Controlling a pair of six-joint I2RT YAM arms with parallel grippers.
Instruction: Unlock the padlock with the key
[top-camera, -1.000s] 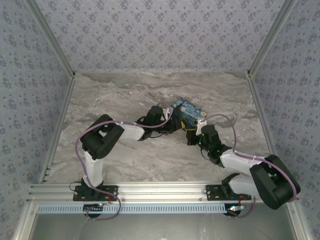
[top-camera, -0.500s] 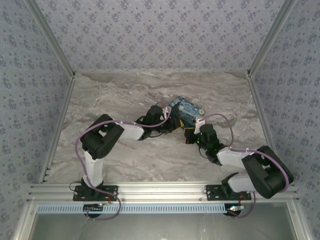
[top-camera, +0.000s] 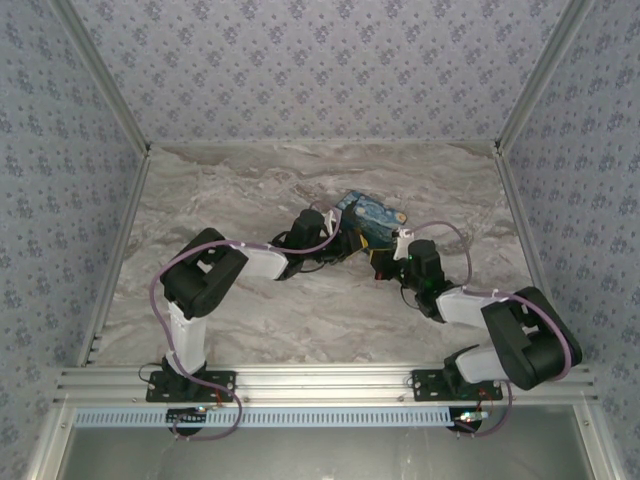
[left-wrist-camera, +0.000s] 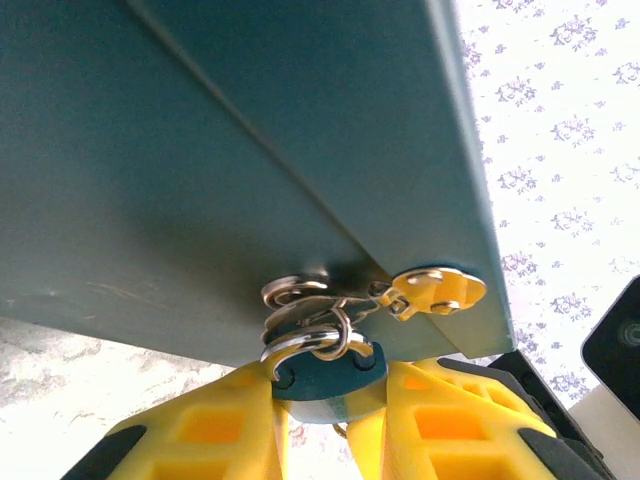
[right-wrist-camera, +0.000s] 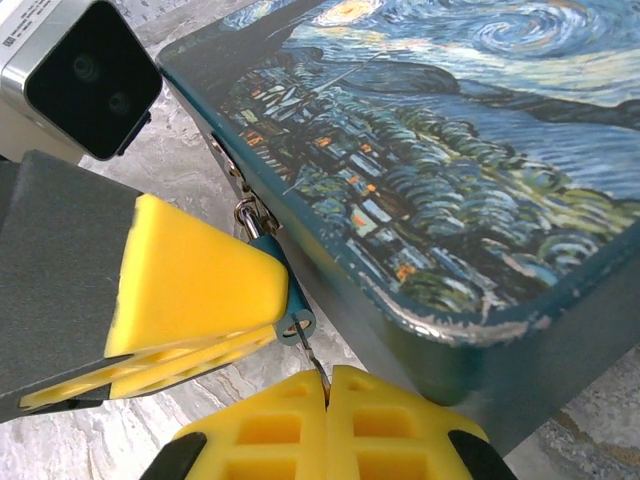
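Note:
The small teal padlock (left-wrist-camera: 322, 375) hangs by its silver shackle (left-wrist-camera: 300, 342) from the hasp on the box's side. My left gripper (left-wrist-camera: 325, 405) is shut on the padlock's body, a yellow finger on each side. In the right wrist view the padlock (right-wrist-camera: 285, 290) sticks out past the left finger (right-wrist-camera: 190, 280) with its keyhole end facing down. The key (right-wrist-camera: 313, 360), a thin metal blade, runs from that keyhole into my right gripper (right-wrist-camera: 328, 400), which is shut on it. From above, both grippers (top-camera: 348, 243) (top-camera: 385, 262) meet at the box's near side.
The starry-night printed box (right-wrist-camera: 450, 150) lies on the marble table (top-camera: 250, 310), right behind the padlock, with a yellow latch (left-wrist-camera: 440, 290) on its teal side. The left wrist's camera housing (right-wrist-camera: 80, 75) sits close at upper left. Patterned walls enclose the table.
The right arm's elbow has swung left and its wrist has edged toward the box. The box has shifted slightly up and left. Both grips are unchanged.

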